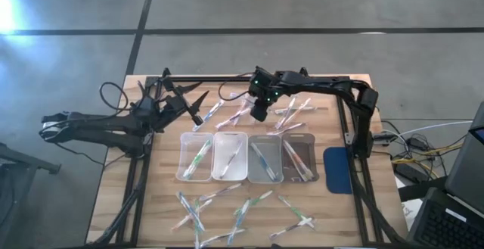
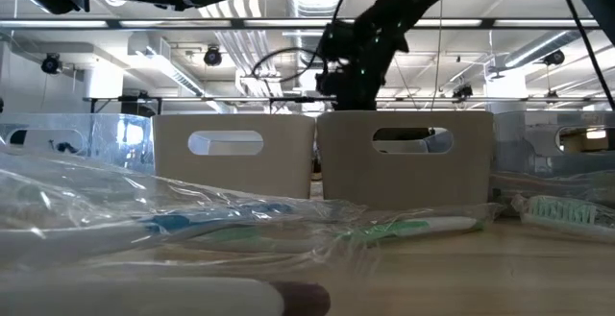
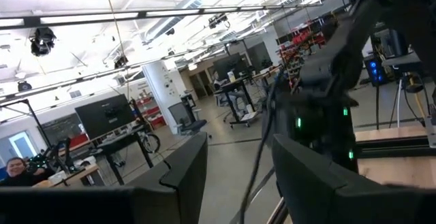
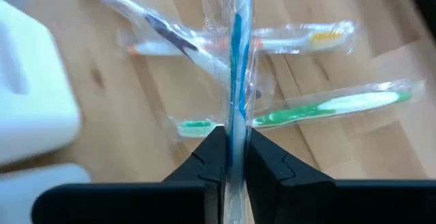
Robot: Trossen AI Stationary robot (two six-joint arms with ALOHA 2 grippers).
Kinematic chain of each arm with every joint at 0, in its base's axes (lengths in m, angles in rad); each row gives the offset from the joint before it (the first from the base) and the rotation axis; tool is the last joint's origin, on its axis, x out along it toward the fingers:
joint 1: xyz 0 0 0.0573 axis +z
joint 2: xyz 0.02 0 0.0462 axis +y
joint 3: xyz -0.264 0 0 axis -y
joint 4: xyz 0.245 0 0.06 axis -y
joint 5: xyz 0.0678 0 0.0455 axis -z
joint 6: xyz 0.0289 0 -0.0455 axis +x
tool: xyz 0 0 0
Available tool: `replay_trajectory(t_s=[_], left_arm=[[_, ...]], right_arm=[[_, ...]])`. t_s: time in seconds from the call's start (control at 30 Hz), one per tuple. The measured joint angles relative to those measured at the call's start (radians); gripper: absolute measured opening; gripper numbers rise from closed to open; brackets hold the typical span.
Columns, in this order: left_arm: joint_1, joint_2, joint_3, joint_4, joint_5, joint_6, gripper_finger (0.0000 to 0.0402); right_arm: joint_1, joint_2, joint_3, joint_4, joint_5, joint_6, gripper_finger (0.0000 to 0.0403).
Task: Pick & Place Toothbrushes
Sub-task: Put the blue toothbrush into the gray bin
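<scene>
Wrapped toothbrushes lie in loose piles on the wooden table, one pile far of the trays [image 1: 293, 111] and one near the front edge [image 1: 242, 211]. More toothbrushes lie inside the four trays [image 1: 231, 157]. My right gripper [image 4: 235, 146] hangs over the far pile [image 1: 259, 113], shut on a toothbrush with a blue stripe [image 4: 236, 54]. My left gripper [image 3: 238, 183] waits raised at the table's far left [image 1: 195, 104], open and holding nothing. My right gripper pinches the blue-striped toothbrush in its clear wrapper [image 4: 236, 125] between its two fingers. The fingers slant steeply down from above and pinch across the brush. The brush runs on past the fingertips, above the green-striped [image 4: 327, 108] and orange-tipped [image 4: 300, 39] brushes on the table.
A blue pad [image 1: 338, 169] lies right of the trays. The black frame rails [image 1: 355, 128] run along the table's far and right sides. In the low view, wrapped toothbrushes [image 2: 240, 222] lie close in front of the tray ends [image 2: 235, 158].
</scene>
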Motion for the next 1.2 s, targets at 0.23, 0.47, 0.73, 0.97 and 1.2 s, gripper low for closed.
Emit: replay_trajectory(t_s=[0.23, 0.47, 0.73, 0.97, 1.2], left_arm=[[0.0, 0.0, 0.0, -0.011, 0.0, 0.0, 0.017], [0.0, 0.0, 0.0, -0.046, -0.003, 0.001, 0.017], [0.0, 0.0, 0.0, -0.066, -0.003, 0.001, 0.017], [0.0, 0.0, 0.0, -0.1, -0.003, 0.001, 0.017], [0.0, 0.0, 0.0, -0.114, -0.003, 0.001, 0.017]], right_arm=[[0.023, -0.105, 0.027, -0.021, 0.003, 0.087, 0.0024], [0.085, -0.198, 0.026, -0.039, 0.009, 0.193, 0.0024], [0.215, -0.254, 0.026, -0.072, 0.083, 0.327, 0.0024], [0.355, -0.258, 0.026, -0.154, 0.203, 0.486, 0.0024], [0.481, -0.257, 0.025, -0.235, 0.314, 0.653, 0.0024]])
